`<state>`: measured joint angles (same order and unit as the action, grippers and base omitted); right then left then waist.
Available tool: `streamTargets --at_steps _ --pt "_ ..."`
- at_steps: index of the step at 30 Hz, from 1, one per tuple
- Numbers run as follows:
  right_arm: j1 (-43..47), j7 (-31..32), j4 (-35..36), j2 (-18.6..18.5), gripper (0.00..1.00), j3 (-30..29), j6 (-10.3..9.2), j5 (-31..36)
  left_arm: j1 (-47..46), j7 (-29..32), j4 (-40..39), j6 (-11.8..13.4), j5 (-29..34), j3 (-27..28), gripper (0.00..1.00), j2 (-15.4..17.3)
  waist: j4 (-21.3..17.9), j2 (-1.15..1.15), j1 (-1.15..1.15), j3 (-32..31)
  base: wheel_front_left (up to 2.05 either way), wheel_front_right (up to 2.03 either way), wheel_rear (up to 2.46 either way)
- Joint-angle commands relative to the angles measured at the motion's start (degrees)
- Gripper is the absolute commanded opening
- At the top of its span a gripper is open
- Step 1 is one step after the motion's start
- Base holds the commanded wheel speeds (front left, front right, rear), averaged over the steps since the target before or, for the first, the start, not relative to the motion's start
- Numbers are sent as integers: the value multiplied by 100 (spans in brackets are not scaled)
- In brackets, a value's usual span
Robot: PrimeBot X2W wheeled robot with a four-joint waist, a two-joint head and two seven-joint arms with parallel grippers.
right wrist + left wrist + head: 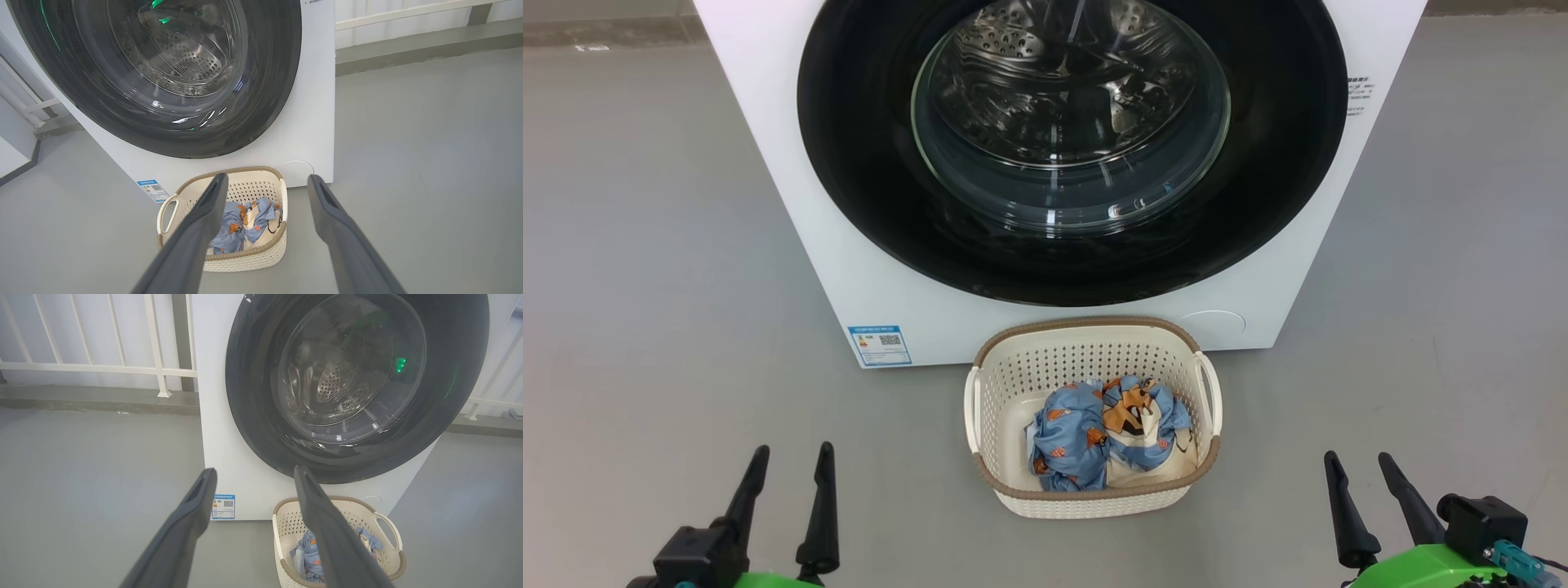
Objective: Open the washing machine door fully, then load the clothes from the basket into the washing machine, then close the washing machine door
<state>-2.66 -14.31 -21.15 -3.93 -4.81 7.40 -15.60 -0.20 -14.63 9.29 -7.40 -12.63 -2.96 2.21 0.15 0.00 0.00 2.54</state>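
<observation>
The white washing machine (792, 196) stands straight ahead, its round black-rimmed door (1070, 147) shut flat against the front, the steel drum visible through the glass. On the floor before it sits the cream basket (1092, 500) holding the blue and cream clothes (1107, 433). My left gripper (794, 459) is open at the lower left and my right gripper (1360, 465) is open at the lower right; both are empty and well short of the basket. The left wrist view shows the door (253, 396) and basket (382, 522); the right wrist view shows the door (282, 61), basket (245, 261) and clothes (245, 220).
Grey floor (645, 286) spreads on both sides of the machine. A white railing (98, 367) on a low grey kerb runs behind the machine. A blue label (880, 345) sits at the machine's lower left corner, a round white cap (1213, 321) at its lower right.
</observation>
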Motion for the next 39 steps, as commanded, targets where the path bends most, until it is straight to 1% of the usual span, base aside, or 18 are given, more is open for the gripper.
streamTargets --at_steps 1,18,24,31,39 --pt "-187 -69 103 -39 100 90 9 118 -170 -37 -110 -9 66 197 100 72 -3 0 0 -3 0 0 0" --pt "-154 -69 111 22 100 8 9 139 -183 -37 60 -9 101 224 100 69 -33 0 0 -17 0 0 0" --pt "-161 -69 137 31 100 -17 9 140 -227 -37 154 -9 305 262 100 76 -36 0 0 -6 14 14 -29" --pt "-169 -69 174 41 100 -29 9 134 -264 -37 186 -9 291 297 100 72 -69 0 0 23 64 64 -129" --pt "-166 -69 207 57 100 -50 9 127 -277 -37 187 -9 254 321 100 70 -104 0 0 43 115 115 -231"
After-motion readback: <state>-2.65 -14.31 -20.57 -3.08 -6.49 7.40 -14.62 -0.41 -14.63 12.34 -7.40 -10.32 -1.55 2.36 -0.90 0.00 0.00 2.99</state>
